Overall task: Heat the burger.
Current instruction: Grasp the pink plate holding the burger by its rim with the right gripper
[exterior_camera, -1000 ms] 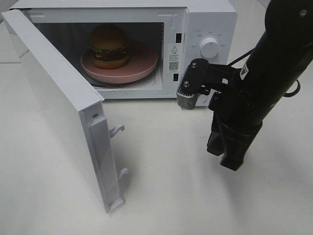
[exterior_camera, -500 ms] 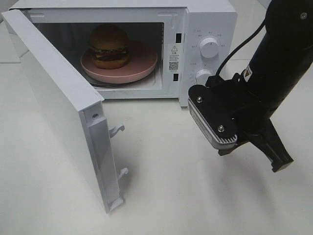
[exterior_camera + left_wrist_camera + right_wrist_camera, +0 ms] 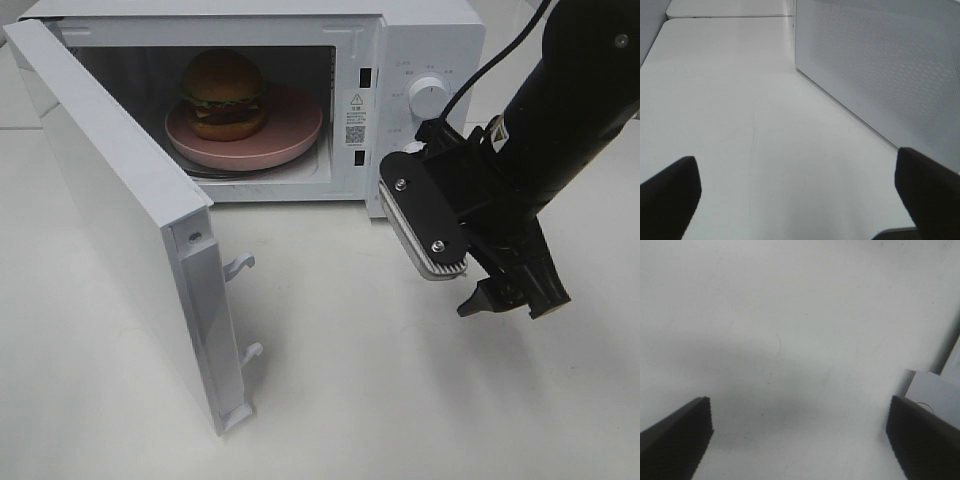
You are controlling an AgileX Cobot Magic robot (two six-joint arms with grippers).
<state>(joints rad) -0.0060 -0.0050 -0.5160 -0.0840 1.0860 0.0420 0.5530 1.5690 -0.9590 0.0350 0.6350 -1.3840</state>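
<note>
We record the burger (image 3: 223, 93) on its pink plate (image 3: 295, 125) inside the microwave (image 3: 420, 40), far left of the right gripper (image 3: 508, 300), whose jaws stand released; the open door (image 3: 110, 170) lies just beside the left gripper (image 3: 797, 195), likewise released and, in our judgement, the nearer.

The burger (image 3: 223, 95) is whole and assembled: a glossy golden-brown domed top bun, a band of green lettuce with a trace of red beneath it, a dark patty, and a lower bun. It stands upright and level, with its layers stacked squarely. It rests on the pink plate (image 3: 292, 135), offset from the plate centre toward 10 o'clock, inside the microwave (image 3: 430, 40) cavity. The door (image 3: 110, 200) is open, so the burger is in full view at 11 o'clock in the exterior high view.
</note>
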